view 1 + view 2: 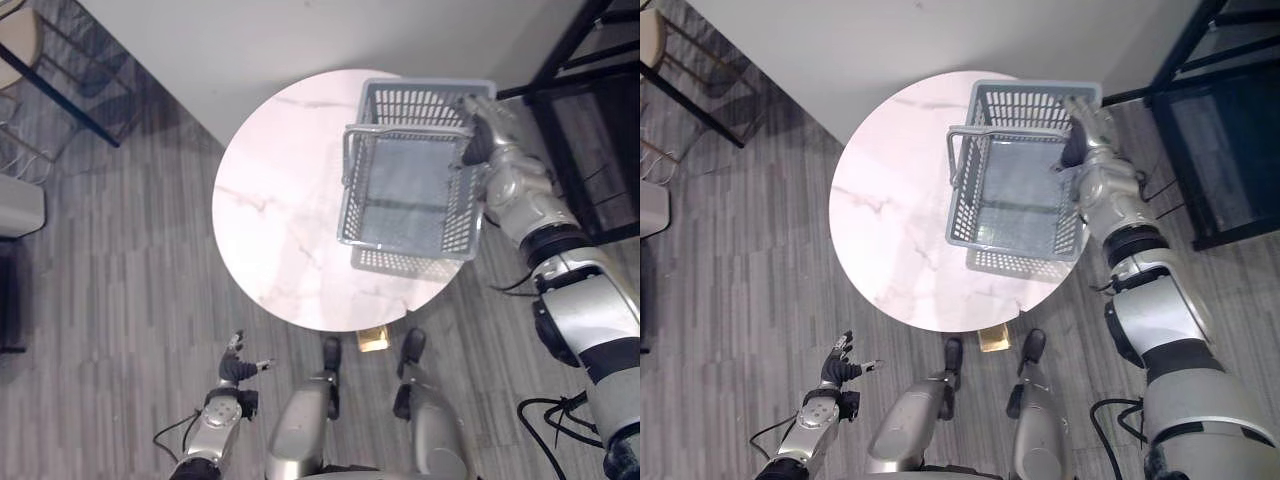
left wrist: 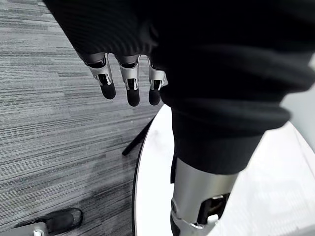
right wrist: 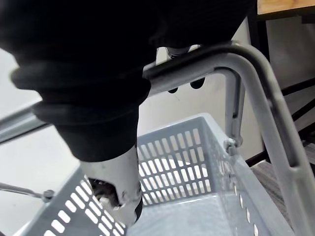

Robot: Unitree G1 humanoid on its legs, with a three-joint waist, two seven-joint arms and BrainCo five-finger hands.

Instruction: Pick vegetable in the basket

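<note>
Gripping basket handle [image 3: 211,57], right hand [image 1: 478,138].

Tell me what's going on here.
The robot's right hand has its fingers curled over one handle of the grey basket, which stands on the round marble table, toward the robot's right. The basket looks empty. The left hand hangs open, low beside the table, holding nothing.
</note>
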